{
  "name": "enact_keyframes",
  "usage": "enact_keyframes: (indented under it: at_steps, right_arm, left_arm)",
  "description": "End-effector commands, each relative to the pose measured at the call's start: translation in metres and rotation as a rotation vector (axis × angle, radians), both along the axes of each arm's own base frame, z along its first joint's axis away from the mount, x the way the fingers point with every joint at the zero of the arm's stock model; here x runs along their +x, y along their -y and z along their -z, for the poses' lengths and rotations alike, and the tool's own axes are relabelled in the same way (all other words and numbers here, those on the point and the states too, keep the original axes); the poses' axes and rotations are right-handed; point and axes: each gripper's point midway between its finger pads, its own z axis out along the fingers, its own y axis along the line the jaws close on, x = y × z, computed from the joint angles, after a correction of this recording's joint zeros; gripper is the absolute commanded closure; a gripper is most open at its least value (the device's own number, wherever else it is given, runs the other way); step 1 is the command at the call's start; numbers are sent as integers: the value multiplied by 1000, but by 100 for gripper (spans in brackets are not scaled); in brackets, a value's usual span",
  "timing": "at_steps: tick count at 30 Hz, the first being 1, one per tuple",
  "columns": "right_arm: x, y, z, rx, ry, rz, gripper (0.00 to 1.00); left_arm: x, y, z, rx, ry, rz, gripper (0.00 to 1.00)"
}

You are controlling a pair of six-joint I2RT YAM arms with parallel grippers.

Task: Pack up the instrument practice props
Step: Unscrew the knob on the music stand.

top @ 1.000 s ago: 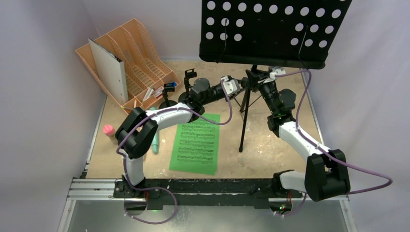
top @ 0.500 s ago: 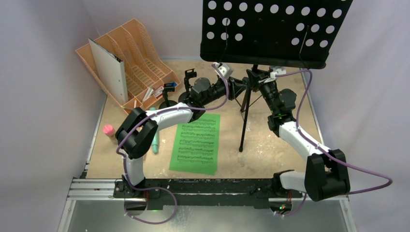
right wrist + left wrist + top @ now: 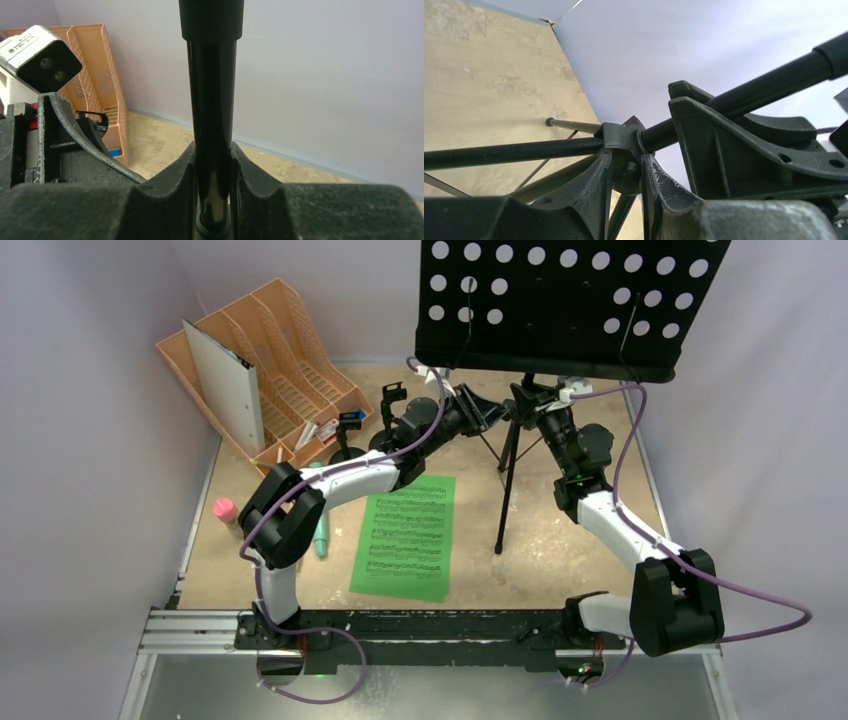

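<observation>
The black tripod (image 3: pixel 508 480) stands at the back middle and carries the perforated music desk (image 3: pixel 560 300). My left gripper (image 3: pixel 490 412) is at its hub. In the left wrist view the gripper (image 3: pixel 626 172) is shut on the round knob (image 3: pixel 629 184) under the tripod's collar. My right gripper (image 3: pixel 527 400) is shut on the tripod's upright pole (image 3: pixel 211 90), and its jaws (image 3: pixel 212 170) press both sides of it. A green sheet-music page (image 3: pixel 405 537) lies flat in the middle. A teal microphone (image 3: pixel 320 535) and a pink microphone (image 3: pixel 225 508) lie at the left. Two clip poles (image 3: pixel 347 435) (image 3: pixel 392 400) stand near the rack.
The orange file rack (image 3: pixel 290 390) with a grey binder (image 3: pixel 225 375) stands at the back left. The music desk overhangs both grippers. Grey walls close in the table at the back and sides. The tripod's legs (image 3: pixel 514 152) spread out over the sandy tabletop.
My left wrist has rolled at the tripod's hub, and its white camera has swung up and to the left. The right arm and the tripod have stayed still.
</observation>
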Motion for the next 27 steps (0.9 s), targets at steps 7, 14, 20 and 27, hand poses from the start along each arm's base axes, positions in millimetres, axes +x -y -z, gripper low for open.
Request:
enact_keyframes:
  at_steps: [7,14,20,27]
  right_arm:
    - [-9,0,-19,14,51,-9,100]
    - [-10,0,-21,14,56,-11,100]
    - [-10,-2,-21,14,55,-17,100]
    - [-10,-2,-21,15,56,-20,100]
  left_arm:
    - [-17,1,-23,-92,-98,71,67]
    - [-20,3,-22,-4,-45,95,58]
    - [-22,4,-16,43,-30,108,59]
    - [-16,-2,-31,21,18,63,60]
